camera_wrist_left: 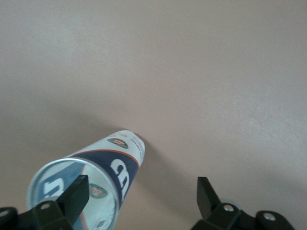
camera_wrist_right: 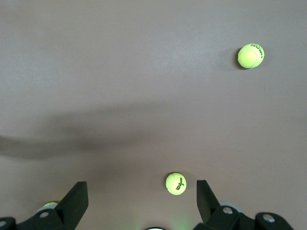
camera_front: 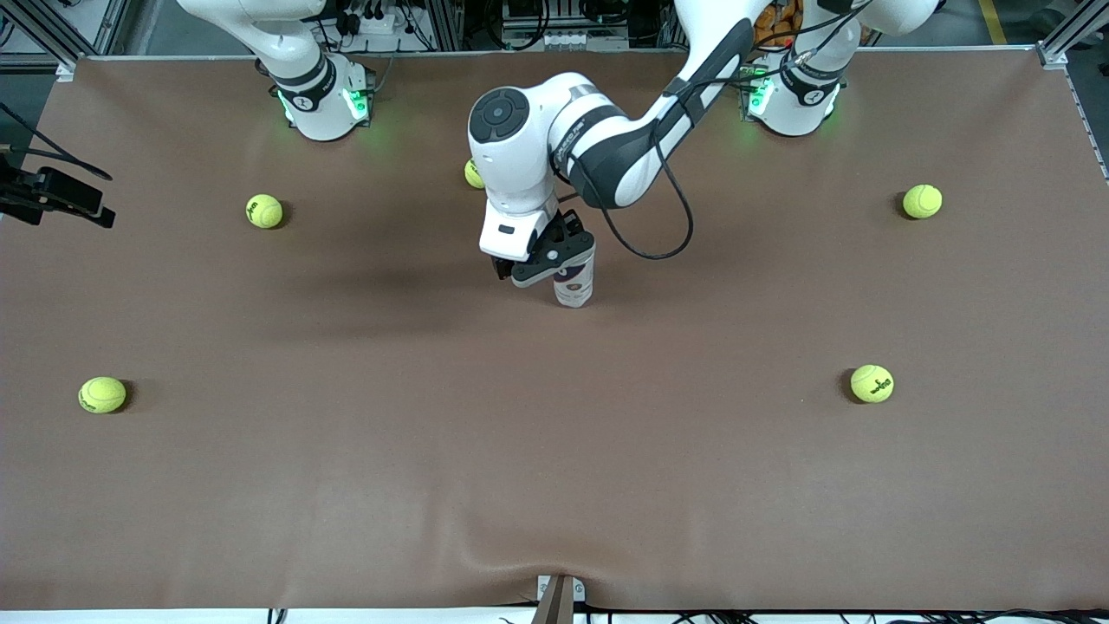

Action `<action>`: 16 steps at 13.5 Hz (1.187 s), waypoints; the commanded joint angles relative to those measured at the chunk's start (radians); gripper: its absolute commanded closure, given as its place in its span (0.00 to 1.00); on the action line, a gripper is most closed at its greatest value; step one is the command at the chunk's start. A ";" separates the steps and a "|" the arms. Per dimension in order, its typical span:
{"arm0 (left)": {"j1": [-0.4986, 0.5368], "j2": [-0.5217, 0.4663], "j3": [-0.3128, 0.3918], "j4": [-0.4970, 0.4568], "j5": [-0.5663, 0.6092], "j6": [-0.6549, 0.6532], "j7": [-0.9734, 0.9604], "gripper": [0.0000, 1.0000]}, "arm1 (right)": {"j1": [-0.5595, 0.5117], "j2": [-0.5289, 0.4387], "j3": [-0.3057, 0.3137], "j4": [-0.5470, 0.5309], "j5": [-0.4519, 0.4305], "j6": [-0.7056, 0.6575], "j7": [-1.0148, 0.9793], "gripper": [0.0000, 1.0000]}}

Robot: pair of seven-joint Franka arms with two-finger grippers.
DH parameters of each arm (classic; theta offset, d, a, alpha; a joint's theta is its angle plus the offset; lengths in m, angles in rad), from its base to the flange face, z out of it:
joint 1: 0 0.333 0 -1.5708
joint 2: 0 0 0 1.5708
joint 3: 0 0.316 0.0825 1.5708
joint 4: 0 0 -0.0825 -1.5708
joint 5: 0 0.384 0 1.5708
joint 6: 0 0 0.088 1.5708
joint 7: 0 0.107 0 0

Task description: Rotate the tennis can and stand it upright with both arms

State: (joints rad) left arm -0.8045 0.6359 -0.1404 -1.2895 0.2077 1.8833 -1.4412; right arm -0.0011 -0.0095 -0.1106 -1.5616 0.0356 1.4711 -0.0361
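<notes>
Brown table (camera_front: 554,451) spanned scene; slight wrinkle at edge nearest front camera; aluminium frame posts at corners by arm bases. Tennis can (camera_front: 574,282) stood upright at table centre. Left end effector (camera_front: 546,260) hung over can top, fingers (camera_wrist_left: 76,194) spread wide, can (camera_wrist_left: 91,179) beside one finger, not gripped. Right end effector (camera_wrist_right: 139,203) waited above right arm's end of table, fingers wide, holding nothing. Yellow-green tennis balls (camera_front: 264,211) lay scattered, well apart. Green lights glowed at both bases.
</notes>
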 commanded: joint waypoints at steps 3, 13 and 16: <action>0.031 -0.076 -0.001 -0.001 -0.024 -0.093 -0.011 0.00 | 0.009 0.002 0.000 0.011 0.003 -0.005 0.018 0.00; 0.298 -0.317 -0.004 0.004 -0.126 -0.251 0.177 0.00 | 0.012 0.002 -0.001 0.011 0.003 -0.003 0.018 0.00; 0.408 -0.383 0.002 0.001 -0.120 -0.289 0.383 0.00 | 0.013 0.002 -0.001 0.011 0.003 -0.005 0.018 0.00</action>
State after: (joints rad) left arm -0.4614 0.3060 -0.1356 -1.2700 0.0900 1.6210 -1.1732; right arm 0.0027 -0.0095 -0.1071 -1.5616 0.0356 1.4723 -0.0360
